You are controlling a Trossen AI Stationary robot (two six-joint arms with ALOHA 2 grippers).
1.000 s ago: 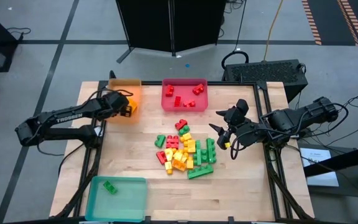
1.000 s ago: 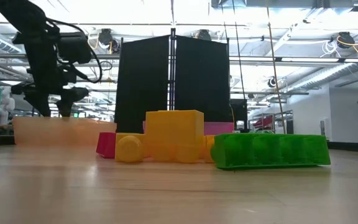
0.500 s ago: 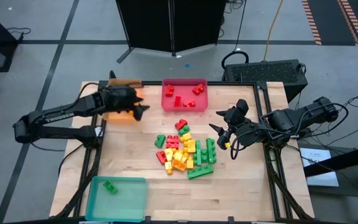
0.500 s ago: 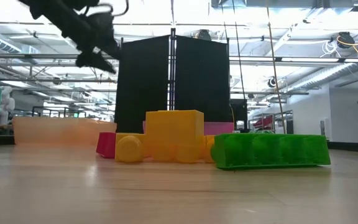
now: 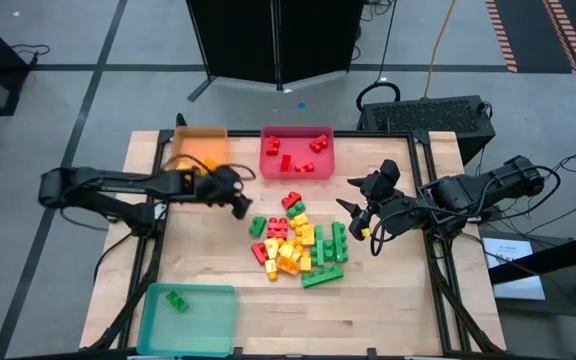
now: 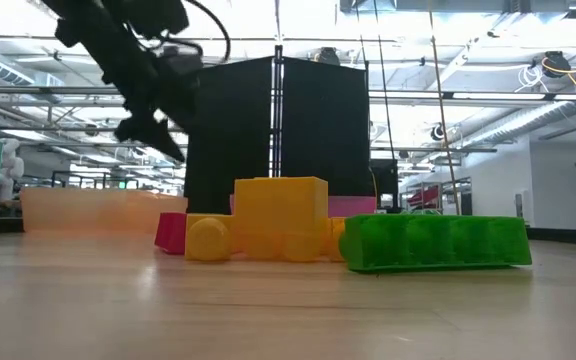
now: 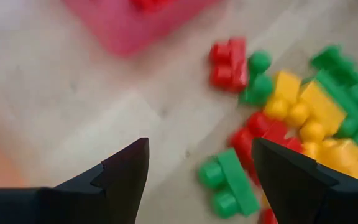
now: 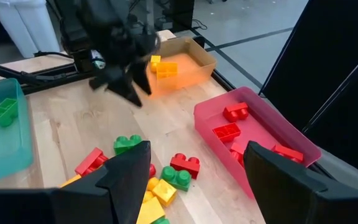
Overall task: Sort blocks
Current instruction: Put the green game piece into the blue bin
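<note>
Left end effector (image 5: 238, 203), fingers spread and empty, has swung off the orange tray (image 5: 200, 147) toward the blocks (image 5: 300, 242) piled mid-table at its three o'clock, ready to pick another.

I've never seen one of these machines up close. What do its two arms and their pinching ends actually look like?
Both arms are dark, nearly black, built of jointed segments with thin black cables looping alongside. The left tool and right tool each end in two flat, pointed dark fingers with notched inner edges.
</note>
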